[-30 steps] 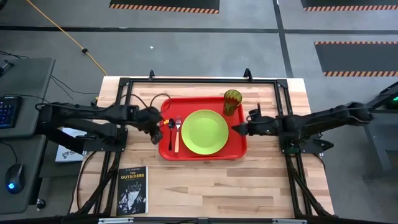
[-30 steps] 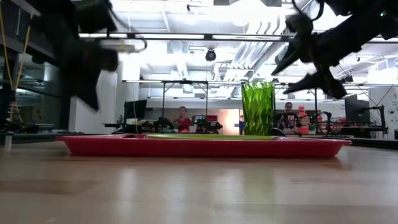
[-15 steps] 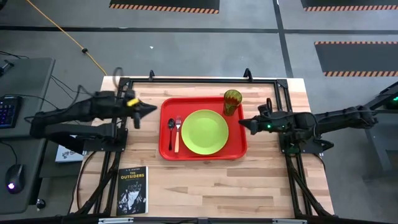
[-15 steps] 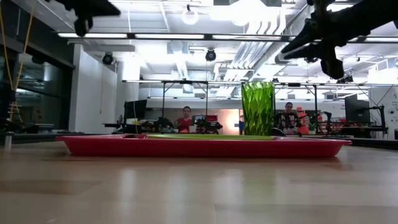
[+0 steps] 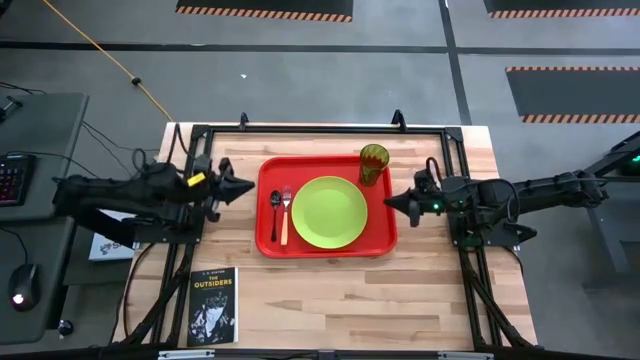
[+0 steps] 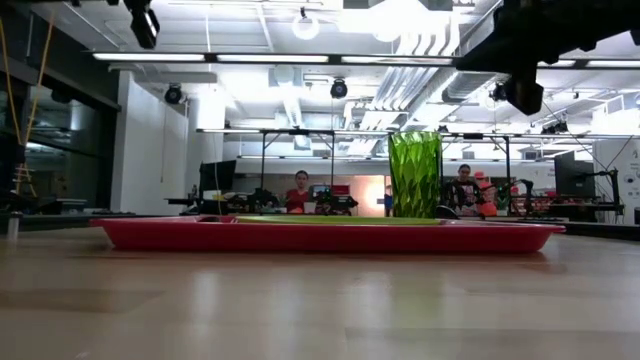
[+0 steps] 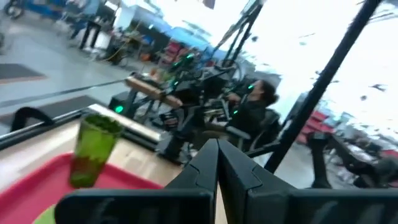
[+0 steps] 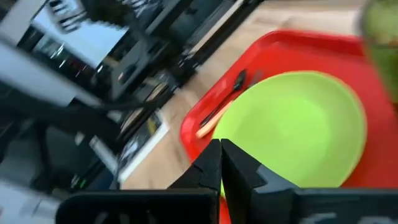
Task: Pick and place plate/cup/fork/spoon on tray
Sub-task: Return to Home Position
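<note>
Here wooden table (image 5: 330,300) bears tray (image 5: 378,242); left pincer (image 5: 248,186), right pincer (image 5: 390,204) seemingly together; people (image 6: 297,190) seated beyond.

Red tray (image 5: 270,242) holding plate (image 5: 329,211), cup (image 5: 374,163), spoon (image 5: 275,205), fork (image 5: 285,215), left fingers (image 5: 247,187) off its left edge, right fingers (image 5: 391,205) off its right

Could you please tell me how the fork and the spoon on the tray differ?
The fork has an orange handle and silver tines; the spoon is dark all over. The spoon lies nearer the left rim of the red tray; the fork lies between it and the plate. Both lie flat, side by side.
</note>
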